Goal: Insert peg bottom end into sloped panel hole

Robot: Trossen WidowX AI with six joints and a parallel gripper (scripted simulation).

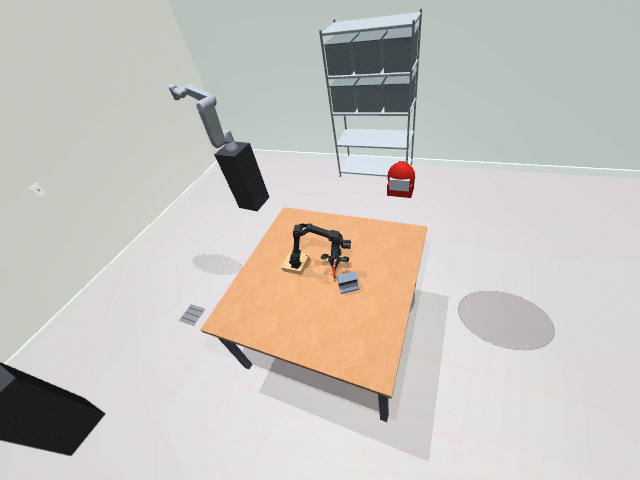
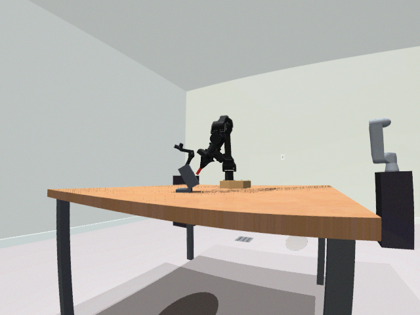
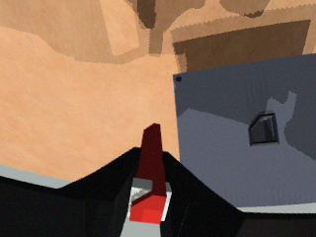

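Observation:
My gripper (image 1: 334, 265) (image 2: 201, 167) (image 3: 149, 156) is shut on the red peg (image 1: 334, 272) (image 2: 198, 171) (image 3: 152, 163). The peg has flat sides; its free end points away from the fingers and is off the table, tilted in the exterior view. The blue-grey sloped panel (image 1: 347, 278) (image 2: 188, 175) (image 3: 212, 158) stands beside the peg. Its one hole (image 3: 264, 129) shows in the wrist view, to the right of the peg's tip; it is dark, with straight sides and one cut corner. The peg's tip is outside the hole, over the table past the panel's left edge.
The panel stands on a foot (image 2: 183, 190) on the wooden table (image 1: 310, 320) (image 2: 271, 203). The arm's tan base block (image 1: 295, 264) (image 2: 235, 184) is on the table behind the gripper. A shelf rack (image 1: 374, 75) and a red object (image 1: 401, 173) are beyond the table.

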